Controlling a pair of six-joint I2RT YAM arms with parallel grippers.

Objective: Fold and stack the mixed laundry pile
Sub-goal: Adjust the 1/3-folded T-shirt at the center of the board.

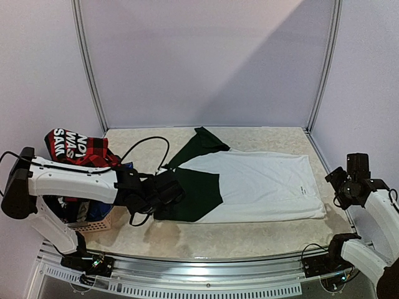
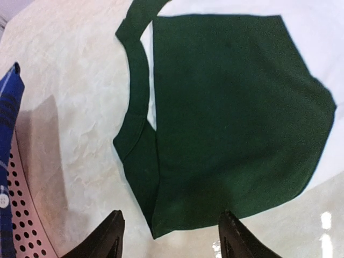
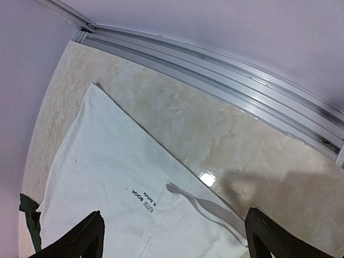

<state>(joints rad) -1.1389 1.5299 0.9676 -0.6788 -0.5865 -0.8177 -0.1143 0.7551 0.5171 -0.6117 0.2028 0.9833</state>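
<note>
A white T-shirt point(image 1: 262, 184) with dark green sleeves lies flat in the middle of the table. One green sleeve point(image 1: 198, 193) is folded onto its left end; the other point(image 1: 198, 144) sticks out toward the back. My left gripper point(image 1: 169, 194) is open and empty, just above the folded sleeve's near corner point(image 2: 215, 118). My right gripper point(image 1: 341, 185) is open and empty, beside the shirt's right hem point(image 3: 140, 193), which carries small black lettering. The rest of the pile, with a red-black plaid shirt point(image 1: 78, 148) on top and blue plaid point(image 2: 8, 123) under it, sits in the basket at left.
A pinkish perforated basket point(image 1: 96, 223) stands at the table's left edge, under my left arm. A black cable point(image 1: 146, 146) loops over the table behind the left gripper. Metal frame rails point(image 3: 226, 70) and lilac walls close the table at back and sides.
</note>
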